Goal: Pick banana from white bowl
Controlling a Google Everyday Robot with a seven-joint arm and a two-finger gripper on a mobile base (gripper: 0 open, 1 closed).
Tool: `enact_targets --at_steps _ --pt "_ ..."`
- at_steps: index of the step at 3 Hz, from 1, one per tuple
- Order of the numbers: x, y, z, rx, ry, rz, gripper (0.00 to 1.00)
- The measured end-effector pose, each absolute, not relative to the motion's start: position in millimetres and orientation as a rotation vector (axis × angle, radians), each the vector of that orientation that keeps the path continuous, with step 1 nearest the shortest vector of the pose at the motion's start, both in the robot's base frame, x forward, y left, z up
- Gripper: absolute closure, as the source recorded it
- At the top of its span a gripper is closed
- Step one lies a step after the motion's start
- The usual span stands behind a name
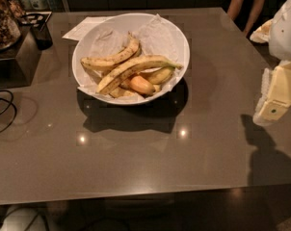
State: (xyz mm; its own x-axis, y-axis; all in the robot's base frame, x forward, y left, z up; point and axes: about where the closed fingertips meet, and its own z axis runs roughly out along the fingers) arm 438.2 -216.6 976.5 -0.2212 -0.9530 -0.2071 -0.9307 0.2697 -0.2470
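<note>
The white bowl (85, 40), lined with crinkled white paper, stands on the brown table toward the back centre. The banana (134, 69), the longest one, speckled with a greenish stem at the right, lies diagonally across the bowl on top of the pile. A shorter speckled banana (110, 59) lies behind it, and a small stubby yellow one (160, 75) sits under its right end. My gripper (275, 97), cream and white, hangs at the right edge of the view, well to the right of the bowl and apart from it.
An orange-yellow fruit (141, 85) lies at the bowl's front. A paper sheet (83, 28) lies behind the bowl. A dark box with a cup (39, 32) stands at the back left, black cables (3, 109) at the left edge. A person's legs (246, 4) stand behind the table.
</note>
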Motion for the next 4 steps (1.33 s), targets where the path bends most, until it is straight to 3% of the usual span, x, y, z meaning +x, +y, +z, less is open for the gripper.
enact_targets --at_steps 1,3,4 --pt "438.2 -216.5 976.5 -1.724 2.231 -0.100 0.00" --pt "458.5 -147.0 977.5 -2.009 2.126 -0.135 0.00" --pt "462.9 -141.0 980.0 -2.004 2.103 -0.146 0.00"
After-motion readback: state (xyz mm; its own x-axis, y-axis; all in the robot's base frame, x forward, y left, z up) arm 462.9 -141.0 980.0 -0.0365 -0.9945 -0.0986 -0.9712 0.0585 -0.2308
